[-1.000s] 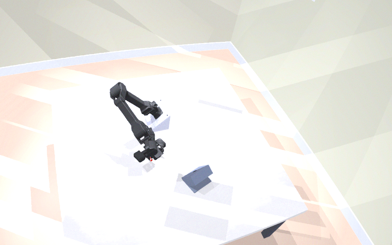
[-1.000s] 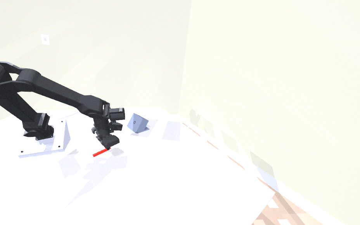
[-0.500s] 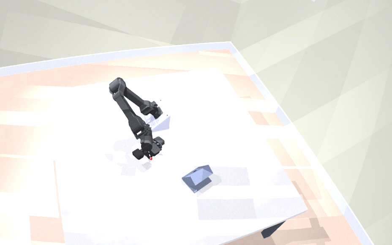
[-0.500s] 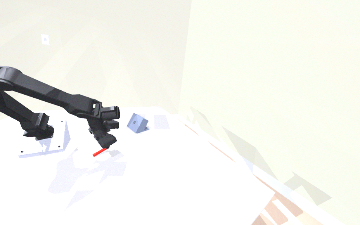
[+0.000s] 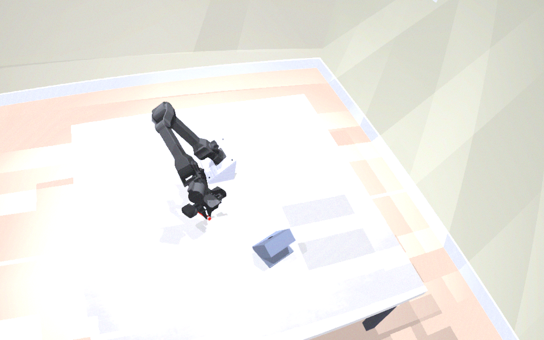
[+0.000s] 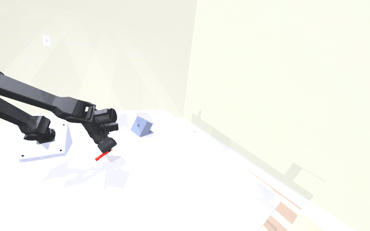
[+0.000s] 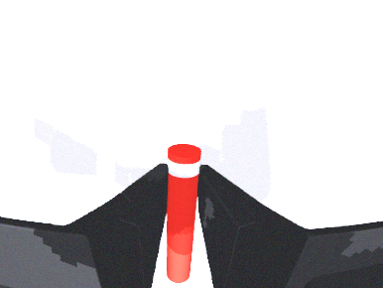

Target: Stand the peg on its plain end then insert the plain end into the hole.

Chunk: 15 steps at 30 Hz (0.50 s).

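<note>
The red peg [image 7: 182,216] [image 6: 101,155] [image 5: 204,216] has a white band near its far end in the wrist view. My gripper [image 7: 182,171] [image 6: 107,148] [image 5: 203,213] is shut on the peg near its banded end. In the exterior view the peg slants, with its plain end low at the left, close above the white table [image 6: 191,177]. The sloped blue-grey panel [image 5: 274,244] [image 6: 140,126] with one small hole [image 6: 138,125] stands apart, to the right of the gripper.
The arm's base sits on a white mounting plate [image 6: 58,148] [image 5: 224,170] behind the gripper. The table's edge [image 5: 401,296] runs at the right and front in the top view. A wall stands beyond the table at the right in the exterior view.
</note>
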Each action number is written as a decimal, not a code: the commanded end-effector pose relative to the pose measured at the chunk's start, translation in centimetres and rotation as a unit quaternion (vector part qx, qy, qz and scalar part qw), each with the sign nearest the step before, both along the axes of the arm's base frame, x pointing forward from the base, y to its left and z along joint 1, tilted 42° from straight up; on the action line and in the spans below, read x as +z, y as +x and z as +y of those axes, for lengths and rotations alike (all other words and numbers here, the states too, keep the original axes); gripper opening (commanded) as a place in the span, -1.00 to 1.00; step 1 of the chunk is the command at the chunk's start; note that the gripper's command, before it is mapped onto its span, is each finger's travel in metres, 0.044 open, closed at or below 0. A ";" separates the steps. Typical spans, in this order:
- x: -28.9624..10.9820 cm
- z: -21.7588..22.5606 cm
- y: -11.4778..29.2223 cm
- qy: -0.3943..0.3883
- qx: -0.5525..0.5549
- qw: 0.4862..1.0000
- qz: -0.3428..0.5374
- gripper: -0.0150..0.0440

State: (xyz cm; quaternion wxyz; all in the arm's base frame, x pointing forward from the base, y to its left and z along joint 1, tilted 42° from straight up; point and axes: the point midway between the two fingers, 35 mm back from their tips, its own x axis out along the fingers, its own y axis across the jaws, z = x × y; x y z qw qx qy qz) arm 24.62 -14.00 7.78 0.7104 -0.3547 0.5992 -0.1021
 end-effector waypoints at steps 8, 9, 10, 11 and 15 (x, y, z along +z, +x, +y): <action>0.4 0.3 -0.6 0.015 0.033 0.999 -0.035 -0.32; 0.5 0.3 -0.7 0.016 0.036 0.999 -0.038 -0.32; 0.5 0.3 -0.7 0.017 0.039 0.998 -0.041 -0.32; 0.5 0.3 -0.8 0.018 0.042 0.998 -0.044 -0.32; 0.7 0.4 -1.0 0.023 0.053 0.997 -0.056 -0.32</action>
